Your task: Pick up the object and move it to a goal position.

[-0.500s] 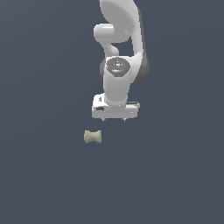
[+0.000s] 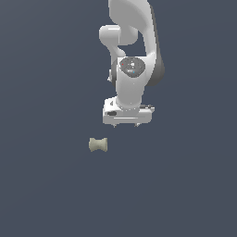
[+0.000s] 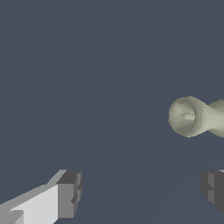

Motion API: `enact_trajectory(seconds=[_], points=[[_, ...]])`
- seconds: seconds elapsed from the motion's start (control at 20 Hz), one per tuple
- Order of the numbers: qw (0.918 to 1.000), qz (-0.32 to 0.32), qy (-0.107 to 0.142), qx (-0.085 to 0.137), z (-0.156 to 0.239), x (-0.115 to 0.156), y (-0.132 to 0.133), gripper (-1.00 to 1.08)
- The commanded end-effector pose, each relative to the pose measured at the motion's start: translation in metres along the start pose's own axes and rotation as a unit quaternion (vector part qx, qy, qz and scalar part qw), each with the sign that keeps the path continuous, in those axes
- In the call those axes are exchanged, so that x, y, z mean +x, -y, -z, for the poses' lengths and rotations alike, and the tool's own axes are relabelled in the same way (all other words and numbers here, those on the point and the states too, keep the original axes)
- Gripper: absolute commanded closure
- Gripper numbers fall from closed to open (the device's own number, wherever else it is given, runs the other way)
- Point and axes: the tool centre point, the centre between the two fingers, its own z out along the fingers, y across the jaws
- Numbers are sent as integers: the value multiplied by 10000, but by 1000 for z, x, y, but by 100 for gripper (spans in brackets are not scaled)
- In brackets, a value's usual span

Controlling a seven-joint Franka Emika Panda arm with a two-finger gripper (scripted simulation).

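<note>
The object [image 2: 98, 145] is a small pale beige spool with flared ends, lying on its side on the dark floor. In the exterior view it rests below and toward the exterior view's left of my white gripper [image 2: 127, 125], apart from it. My gripper hangs above the floor, open, with nothing between its fingers. The wrist view shows the object [image 3: 197, 117] partly cut off at the frame edge, beyond the gap of the gripper [image 3: 142, 192], whose two dark fingertips [image 3: 70, 192] stand wide apart.
A plain dark grey-blue floor [image 2: 46, 185] fills both views. The white arm [image 2: 132, 46] rises behind the gripper.
The gripper has shifted slightly to the exterior view's right, away from the object; the object has not moved.
</note>
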Motion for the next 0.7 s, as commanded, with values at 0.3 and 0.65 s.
enact_trajectory(seconds=[0.3, 0.65], points=[[10000, 52, -17, 16, 2, 0, 6, -92], [9993, 372, -22, 12, 0, 3, 0, -92]])
